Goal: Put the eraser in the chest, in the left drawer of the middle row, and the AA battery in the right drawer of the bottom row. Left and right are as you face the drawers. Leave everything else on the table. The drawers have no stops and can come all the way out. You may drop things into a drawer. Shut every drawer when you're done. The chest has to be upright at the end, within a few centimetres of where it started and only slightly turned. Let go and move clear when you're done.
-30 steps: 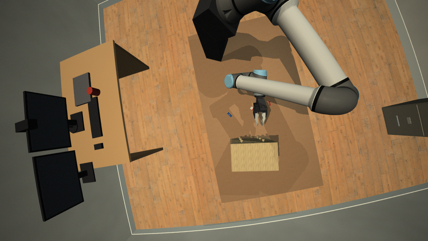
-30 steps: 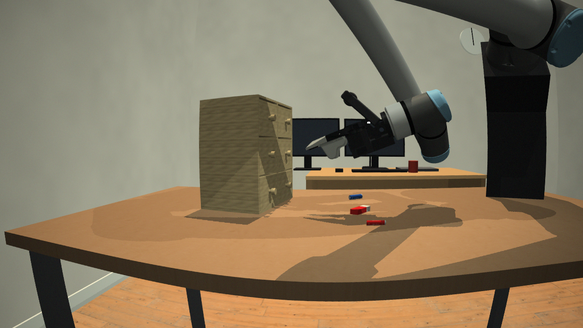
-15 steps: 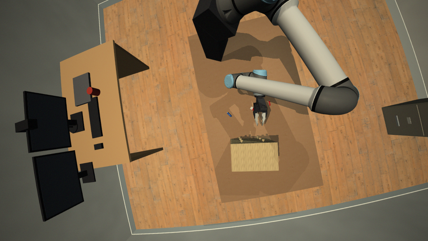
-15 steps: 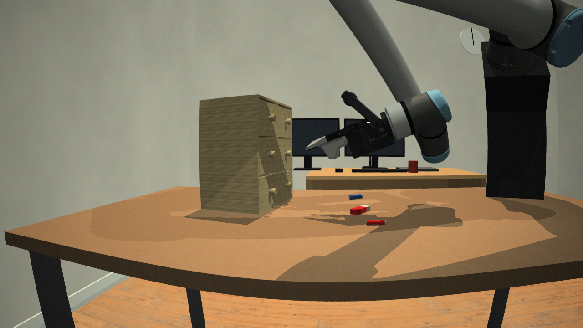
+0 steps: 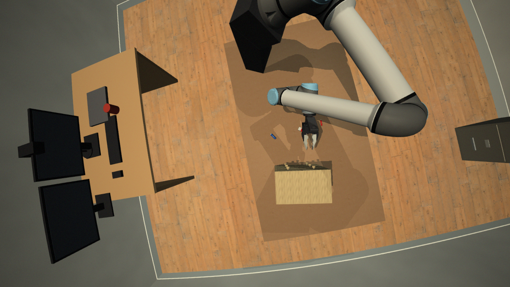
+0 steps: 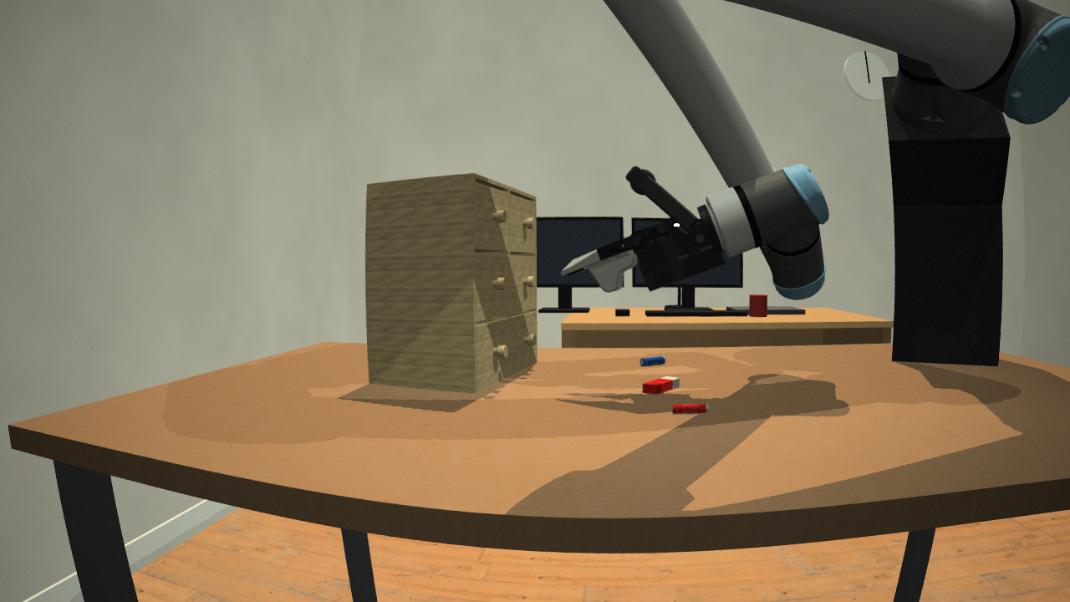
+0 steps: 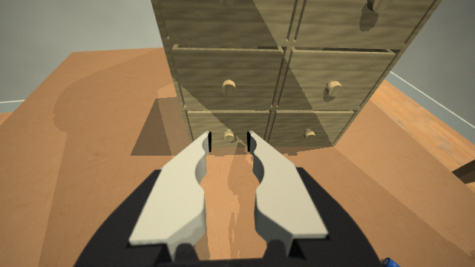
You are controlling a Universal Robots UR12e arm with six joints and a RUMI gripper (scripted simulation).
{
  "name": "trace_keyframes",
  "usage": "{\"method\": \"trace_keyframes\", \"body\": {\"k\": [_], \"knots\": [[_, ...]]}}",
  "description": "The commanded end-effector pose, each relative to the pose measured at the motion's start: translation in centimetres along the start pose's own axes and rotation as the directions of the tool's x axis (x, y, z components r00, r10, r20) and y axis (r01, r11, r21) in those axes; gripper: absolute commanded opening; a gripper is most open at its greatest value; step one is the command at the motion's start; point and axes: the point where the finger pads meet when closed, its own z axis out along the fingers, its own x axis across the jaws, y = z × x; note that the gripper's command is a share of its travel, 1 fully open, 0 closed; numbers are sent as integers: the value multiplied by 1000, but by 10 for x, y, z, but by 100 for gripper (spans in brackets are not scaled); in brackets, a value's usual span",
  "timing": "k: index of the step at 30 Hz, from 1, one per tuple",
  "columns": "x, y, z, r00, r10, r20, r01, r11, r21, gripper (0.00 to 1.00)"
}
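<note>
Fingers (image 5: 314, 140) (image 6: 617, 271) narrowed but unclasped, nothing between; straddle the round pale wooden middle-left knob (image 5: 309, 165) (image 6: 499, 283) (image 7: 228, 87) ahead squarely, then draw gently.

We note wood grain, matt, on the chest (image 5: 303, 187) (image 6: 420, 284) (image 7: 230, 67). Floor (image 5: 189, 214) (image 6: 419, 563) (image 7: 402, 107): knotty wooden planks. Tabletop (image 5: 285, 223) (image 6: 359, 464) (image 7: 93, 193) looks smooth, matt. We see matt pale fingers (image 5: 314, 140) (image 6: 614, 271); monitor screens (image 5: 57, 146) (image 6: 579, 251) look dark, smooth.
</note>
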Motion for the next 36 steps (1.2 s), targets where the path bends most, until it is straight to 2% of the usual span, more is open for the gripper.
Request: {"method": "trace_keyframes", "body": {"k": [1,19,36], "knots": [[0,0,1,1000,0,0,0,1000,1,20],[0,-1,18,1000,0,0,0,1000,1,20],[0,-3,49,1000,0,0,0,1000,1,20]]}}
